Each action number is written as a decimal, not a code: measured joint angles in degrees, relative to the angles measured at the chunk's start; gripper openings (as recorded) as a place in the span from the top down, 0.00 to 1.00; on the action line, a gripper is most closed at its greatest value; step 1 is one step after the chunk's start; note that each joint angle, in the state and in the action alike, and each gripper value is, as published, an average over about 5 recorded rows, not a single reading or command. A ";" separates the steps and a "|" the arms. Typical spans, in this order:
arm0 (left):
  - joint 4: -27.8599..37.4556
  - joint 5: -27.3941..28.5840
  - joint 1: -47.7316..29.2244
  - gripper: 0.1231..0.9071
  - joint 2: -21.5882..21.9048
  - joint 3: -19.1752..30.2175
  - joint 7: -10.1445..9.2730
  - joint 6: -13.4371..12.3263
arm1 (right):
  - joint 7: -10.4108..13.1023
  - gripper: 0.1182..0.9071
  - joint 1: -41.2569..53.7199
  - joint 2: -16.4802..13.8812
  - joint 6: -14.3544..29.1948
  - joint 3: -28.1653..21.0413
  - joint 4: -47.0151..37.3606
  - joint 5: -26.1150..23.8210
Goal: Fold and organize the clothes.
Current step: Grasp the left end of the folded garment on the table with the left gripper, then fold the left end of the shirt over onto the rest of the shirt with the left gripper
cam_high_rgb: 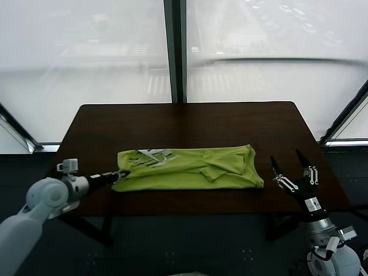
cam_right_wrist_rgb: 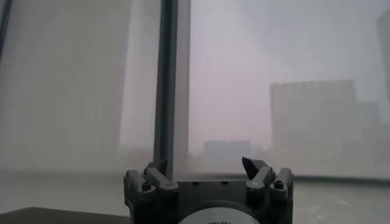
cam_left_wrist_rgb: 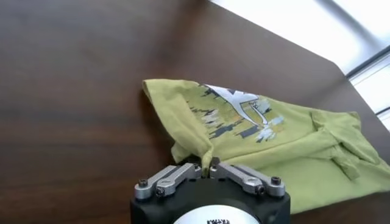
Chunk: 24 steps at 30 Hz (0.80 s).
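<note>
The lime-green T-shirt point(cam_high_rgb: 190, 168) lies folded into a long band across the middle of the dark table point(cam_high_rgb: 184, 121), its white print point(cam_high_rgb: 150, 156) at the left end. My left gripper point(cam_high_rgb: 118, 175) is shut on the middle of the shirt's left end; the left wrist view shows the cloth point(cam_left_wrist_rgb: 201, 146) pinched between the fingertips of the left gripper point(cam_left_wrist_rgb: 205, 167). My right gripper point(cam_high_rgb: 293, 167) is open and empty, raised just right of the shirt's right end, pointing up. The right wrist view shows the right gripper point(cam_right_wrist_rgb: 204, 167) spread open against the window.
The table's front edge point(cam_high_rgb: 201, 211) runs just below the shirt. Windows with a dark post point(cam_high_rgb: 175, 52) stand behind the table. The floor shows to both sides.
</note>
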 joint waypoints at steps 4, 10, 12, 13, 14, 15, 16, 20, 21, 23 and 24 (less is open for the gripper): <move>-0.89 1.16 0.89 0.93 1.05 -2.08 -0.44 -0.02 | 0.53 0.00 1.35 0.37 0.03 -1.38 -0.45 0.01; -1.37 2.73 3.01 0.93 3.72 -6.65 -2.04 -0.09 | 1.43 0.00 3.92 0.53 0.66 -4.00 -1.82 0.23; -1.20 3.46 4.20 0.93 4.64 -8.73 -2.14 -0.12 | 1.86 0.00 4.82 0.53 0.82 -4.85 -2.25 0.28; -1.04 3.98 4.99 0.93 5.09 -9.93 -2.11 -0.14 | 2.00 0.00 5.24 0.54 0.88 -5.26 -2.40 0.29; -0.85 4.63 5.89 0.93 5.51 -11.22 -1.98 -0.15 | 2.10 0.00 5.61 0.55 0.90 -5.64 -2.51 0.31; -0.66 5.32 6.89 0.93 5.88 -12.61 -1.84 -0.16 | 2.16 0.00 5.97 0.55 0.91 -6.04 -2.56 0.32; -0.49 5.96 7.97 0.93 6.21 -14.09 -1.70 -0.17 | 2.19 0.00 6.28 0.56 0.89 -6.41 -2.54 0.33; -0.59 7.13 12.65 0.93 6.70 -20.50 -1.56 -0.20 | 2.28 0.00 6.92 0.55 0.58 -7.23 -1.97 0.32; -0.87 7.13 13.79 0.93 6.56 -22.05 -1.68 -0.20 | 2.32 0.00 6.92 0.54 0.46 -7.23 -1.76 0.31; -1.81 6.81 15.70 0.93 5.97 -24.60 -2.25 -0.20 | 2.47 0.00 6.70 0.60 0.15 -7.00 -1.25 0.27; -2.48 6.56 16.39 0.93 5.55 -25.51 -2.59 -0.21 | 2.54 0.00 6.54 0.66 -0.01 -6.81 -0.99 0.22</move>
